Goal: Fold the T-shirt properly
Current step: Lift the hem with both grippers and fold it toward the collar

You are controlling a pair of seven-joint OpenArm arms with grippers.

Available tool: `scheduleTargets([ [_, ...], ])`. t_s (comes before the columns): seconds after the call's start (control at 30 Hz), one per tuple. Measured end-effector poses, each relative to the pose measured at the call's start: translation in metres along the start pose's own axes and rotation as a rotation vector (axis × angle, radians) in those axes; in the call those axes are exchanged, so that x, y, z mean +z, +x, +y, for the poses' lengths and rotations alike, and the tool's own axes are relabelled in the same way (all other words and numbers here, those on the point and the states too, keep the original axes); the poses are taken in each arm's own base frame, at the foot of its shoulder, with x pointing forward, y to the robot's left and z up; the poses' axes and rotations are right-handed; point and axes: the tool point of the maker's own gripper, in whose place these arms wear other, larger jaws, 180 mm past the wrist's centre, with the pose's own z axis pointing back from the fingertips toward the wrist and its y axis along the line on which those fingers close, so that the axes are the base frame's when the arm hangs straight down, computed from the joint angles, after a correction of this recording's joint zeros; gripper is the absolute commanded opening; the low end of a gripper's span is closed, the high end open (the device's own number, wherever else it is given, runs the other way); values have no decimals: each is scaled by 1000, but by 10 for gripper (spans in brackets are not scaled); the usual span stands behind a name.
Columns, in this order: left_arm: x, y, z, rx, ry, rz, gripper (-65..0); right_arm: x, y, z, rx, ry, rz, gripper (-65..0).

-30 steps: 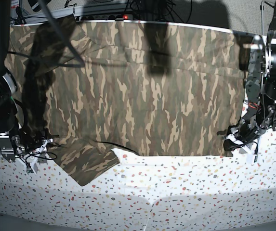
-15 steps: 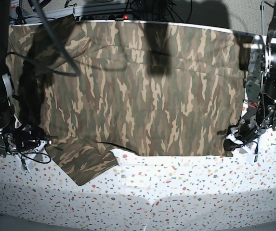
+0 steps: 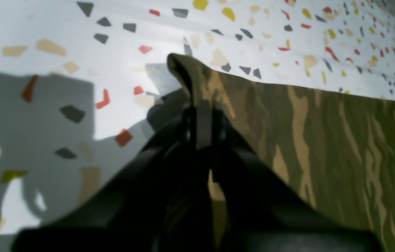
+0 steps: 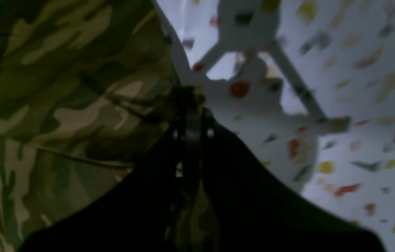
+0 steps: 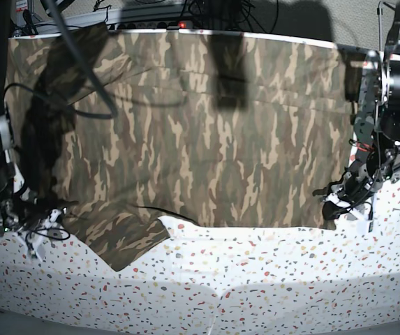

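The camouflage T-shirt (image 5: 200,132) lies spread flat across the back half of the speckled table (image 5: 269,279). One sleeve (image 5: 119,234) sticks out toward the front left. At the shirt's front right corner, my left gripper (image 5: 334,207) is shut on the hem. The left wrist view shows that corner of the cloth (image 3: 197,80) pinched and raised between the dark fingers (image 3: 202,126). My right gripper (image 5: 45,218) sits at the shirt's left edge beside the sleeve. Seen from the right wrist, its jaws (image 4: 189,105) are shut on a bunched edge of the cloth (image 4: 61,105).
Black cables (image 5: 81,66) from the right arm hang over the shirt's back left part. A power strip with a red light (image 5: 182,25) lies behind the table's far edge. White speckled tabletop stretches in front of the shirt.
My right gripper has gone from open to shut on the shirt's left edge, and its arm has shifted left and slightly forward. The left gripper has stayed at its corner.
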Motion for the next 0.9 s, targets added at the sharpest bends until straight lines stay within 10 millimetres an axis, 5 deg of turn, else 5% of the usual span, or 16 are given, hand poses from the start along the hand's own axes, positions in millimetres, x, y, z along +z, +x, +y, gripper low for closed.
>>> scheduleTargets([
  [0.2, -7, 22, -18, -78, -42, 36, -650, 5, 15, 14, 35, 84, -30, -650],
  [0.5, -1, 53, -41, -165, -77, 23, -650, 11, 18, 5, -37, 92, -68, -650],
  [0.7, 18, 44, -30, -214, -27, 34, -650, 27, 10, -32, -70, 40, -80, -650],
  [0.9, 26, 31, -40, -239, -4, 14, -650, 33, 22, -34, -90, 50, -126, -650],
])
